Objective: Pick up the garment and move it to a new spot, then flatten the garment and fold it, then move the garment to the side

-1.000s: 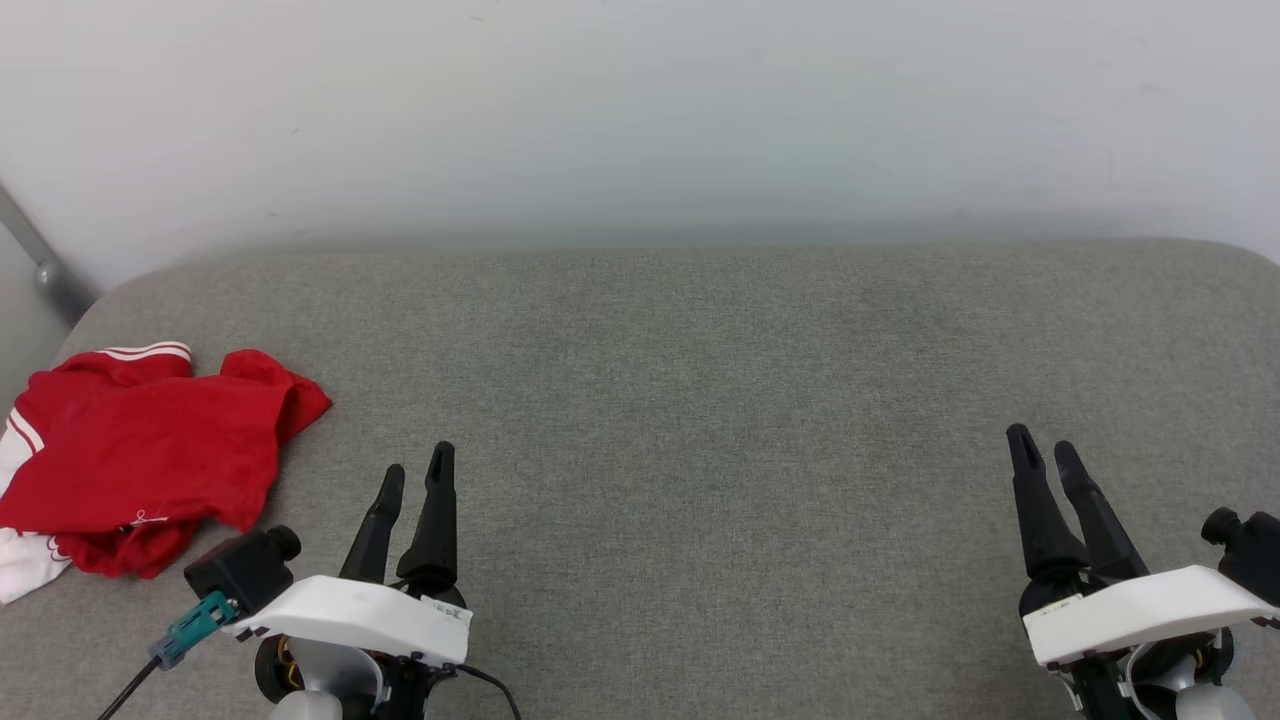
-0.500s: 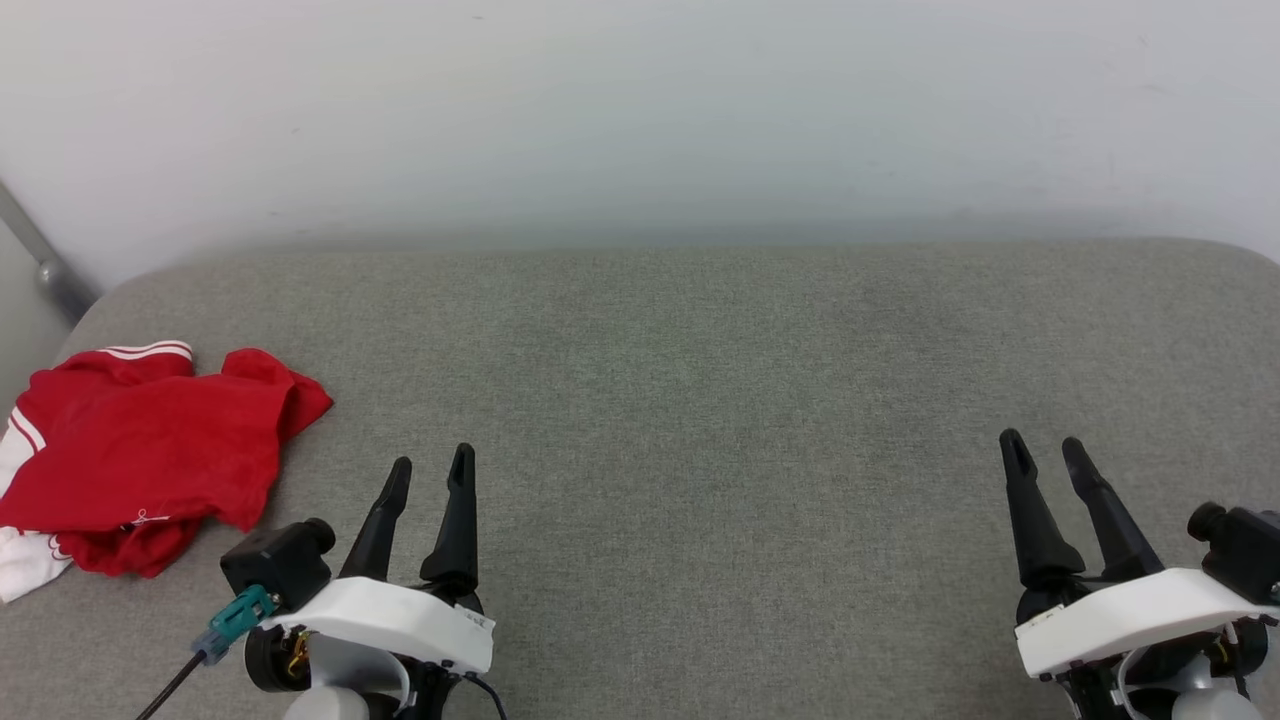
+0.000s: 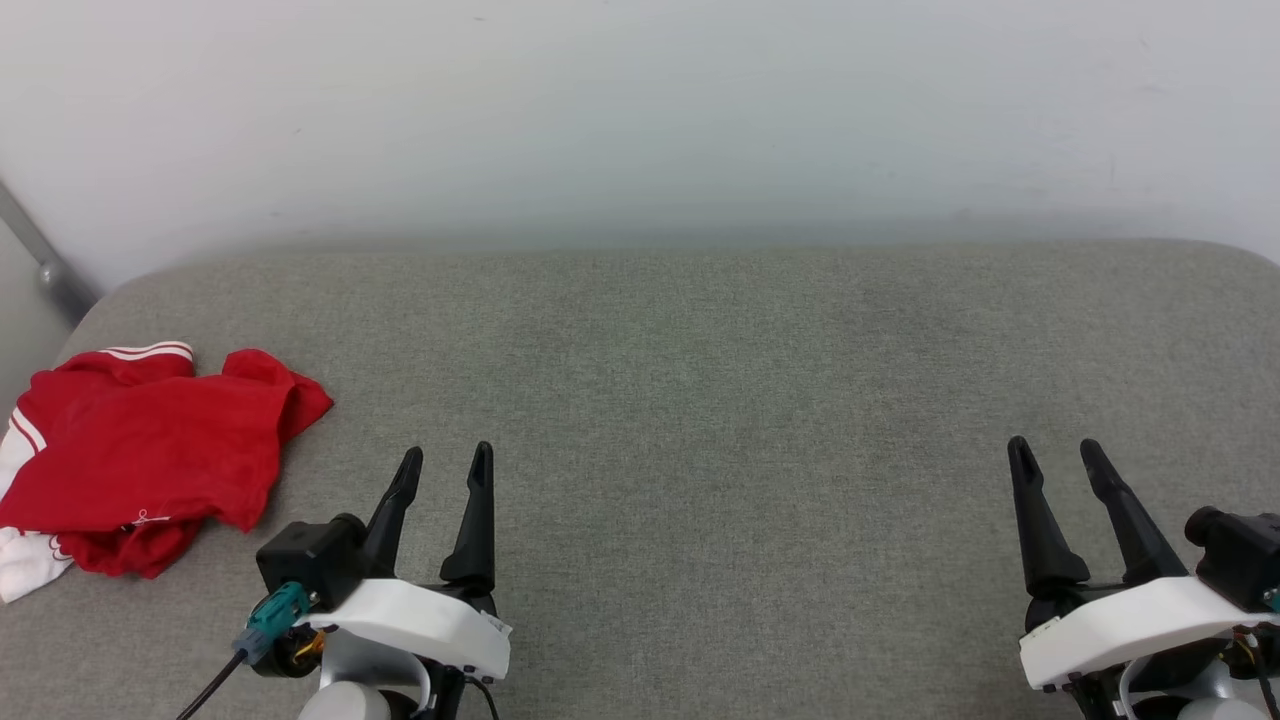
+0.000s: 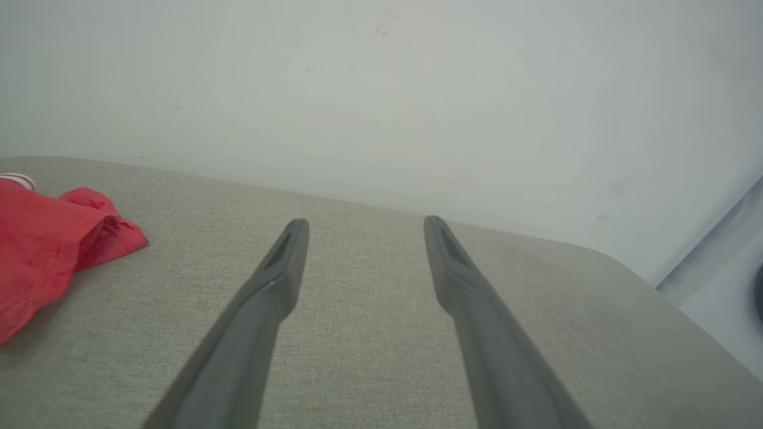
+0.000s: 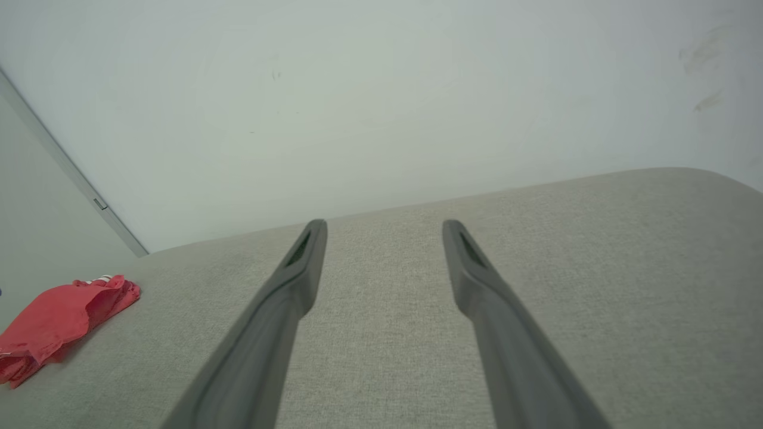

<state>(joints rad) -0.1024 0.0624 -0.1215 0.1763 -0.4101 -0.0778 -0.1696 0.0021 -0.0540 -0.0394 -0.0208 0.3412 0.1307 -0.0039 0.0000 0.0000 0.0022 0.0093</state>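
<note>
The garment (image 3: 140, 455) lies crumpled at the far left of the grey padded surface (image 3: 700, 400), red with white striped trim and a white edge at its lower left. It also shows at the left of the left wrist view, garment (image 4: 42, 244), and small at the lower left of the right wrist view, garment (image 5: 56, 322). My left gripper (image 3: 445, 460) stands open to the right of it, apart from the cloth, nothing between its fingers. My right gripper (image 3: 1053, 447) is open over bare surface at the lower right. Both hold nothing, left gripper (image 4: 365, 223), right gripper (image 5: 384, 225).
A pale wall (image 3: 640, 120) rises behind the surface. A grey metal bar (image 3: 35, 255) slants at the far left, by the surface's rounded corner. A cable with a teal plug (image 3: 272, 612) hangs from the left wrist.
The left gripper has shifted right and away from the garment. The right gripper has turned slightly, its fingers now more level side by side. The garment has not moved.
</note>
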